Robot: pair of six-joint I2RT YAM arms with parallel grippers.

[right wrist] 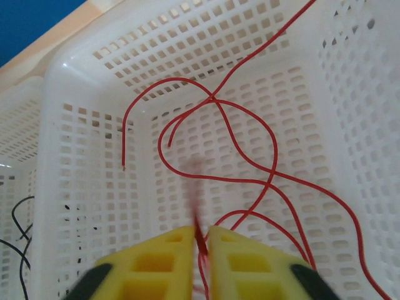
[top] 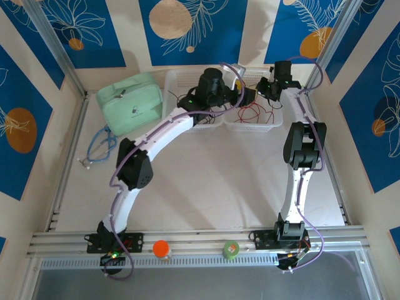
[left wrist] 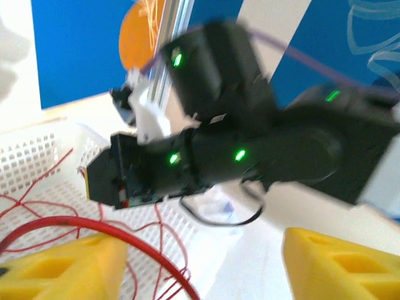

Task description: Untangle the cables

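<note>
Red cables (top: 253,114) lie tangled in the right white basket (top: 275,123). My right gripper (top: 261,87) hangs over that basket. Its yellow fingers are nearly together on a red cable (right wrist: 250,125) that runs up out of the right gripper (right wrist: 201,234) across the basket floor (right wrist: 94,94). My left gripper (top: 249,95) is close beside it. In the left wrist view the left gripper (left wrist: 203,250) stands wide open, and a thick-looking red cable (left wrist: 94,226) arcs past its left finger (left wrist: 62,269). Thin black cables (top: 175,99) lie in the left basket (top: 178,78).
A mint green pouch (top: 131,103) lies at the back left, with a blue-grey looped cord (top: 100,144) in front of it. An orange roll (top: 161,249) and a green roll (top: 231,249) sit on the front rail. The right arm's black wrist (left wrist: 250,150) is very close to my left gripper.
</note>
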